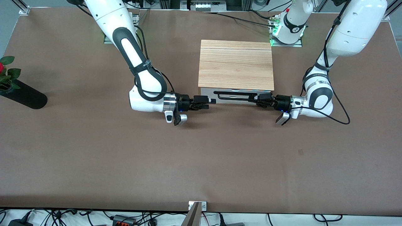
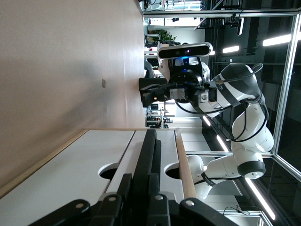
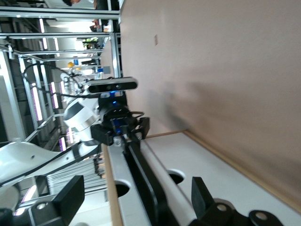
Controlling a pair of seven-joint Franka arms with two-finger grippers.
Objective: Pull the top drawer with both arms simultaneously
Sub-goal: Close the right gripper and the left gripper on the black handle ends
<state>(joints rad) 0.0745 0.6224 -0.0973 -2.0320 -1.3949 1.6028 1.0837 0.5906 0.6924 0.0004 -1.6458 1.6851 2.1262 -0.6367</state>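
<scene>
The top drawer's white front panel [image 1: 205,92] faces the front camera under the cabinet top; its brown inside does not show. Its black bar handle [image 1: 235,95] runs across the panel. My left gripper [image 1: 259,101] is shut on the handle's end toward the left arm's side; the left wrist view shows the fingers [image 2: 126,181] clamped on the bar [image 2: 146,155]. My right gripper [image 1: 209,103] is open at the handle's other end, just clear of it. In the right wrist view its fingers [image 3: 200,190] stand wide apart with the bar [image 3: 141,176] ahead between them.
The light wood-grain cabinet top [image 1: 235,64] sits mid-table between the arms. A black vase [image 1: 23,95] with a rose lies at the right arm's end of the table. Brown table surface [image 1: 201,157] spreads nearer the front camera.
</scene>
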